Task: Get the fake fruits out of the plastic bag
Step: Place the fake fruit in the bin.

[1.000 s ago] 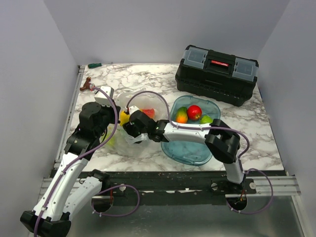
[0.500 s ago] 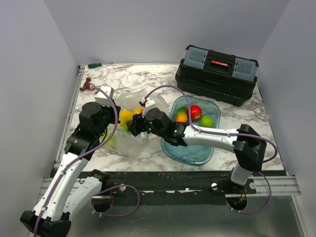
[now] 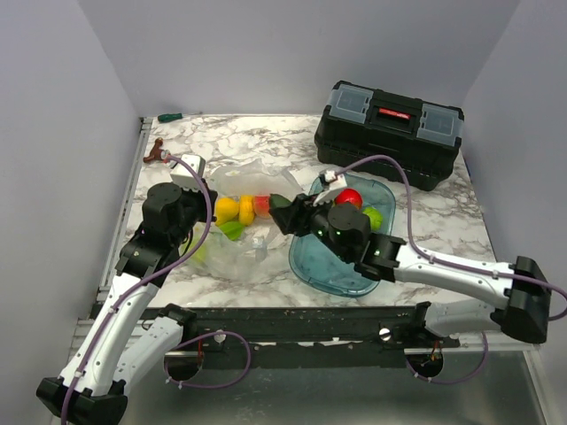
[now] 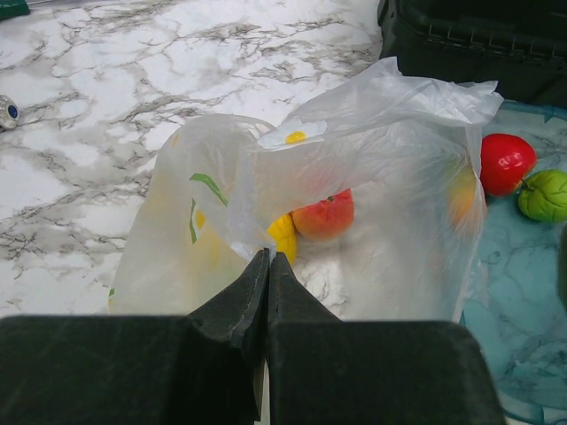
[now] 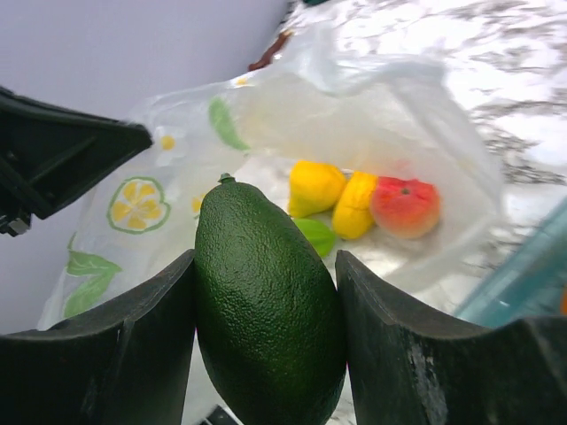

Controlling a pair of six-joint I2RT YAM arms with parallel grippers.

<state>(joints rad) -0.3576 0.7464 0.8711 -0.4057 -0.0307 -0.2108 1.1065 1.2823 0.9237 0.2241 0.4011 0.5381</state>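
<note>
L gripper (image 4: 267, 262): closed, pinching plastic bag (image 4: 390, 150) rim.
R gripper (image 3: 285, 211): clamped on avocado (image 5: 266, 292), betw. bag & tray (image 3: 332, 276).

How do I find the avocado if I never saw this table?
Find the black toolbox at the back right; the blue tray lies in front of it. At the tray's left edge the right gripper holds the avocado: dark green and pebbly, unlike the bright fruits around it.
</note>
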